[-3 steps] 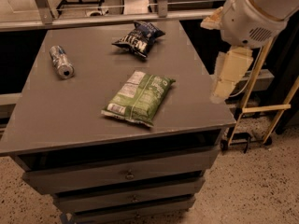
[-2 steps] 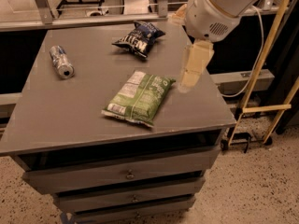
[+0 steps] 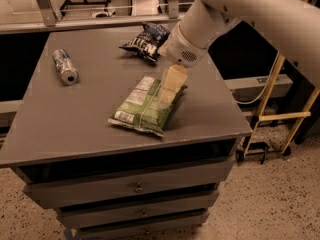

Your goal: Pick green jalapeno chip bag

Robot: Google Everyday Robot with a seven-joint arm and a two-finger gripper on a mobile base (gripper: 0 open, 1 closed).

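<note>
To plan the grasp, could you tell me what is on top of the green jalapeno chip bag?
Only the gripper, over the far end of the green jalapeno chip bag; whether it touches cannot be told. It hides the bag there.

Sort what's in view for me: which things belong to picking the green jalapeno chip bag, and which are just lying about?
Job:
green jalapeno chip bag, lying flat
gripper, over the bag's right end

Lying about:
dark blue chip bag, at the back
can, on its side, left
</note>
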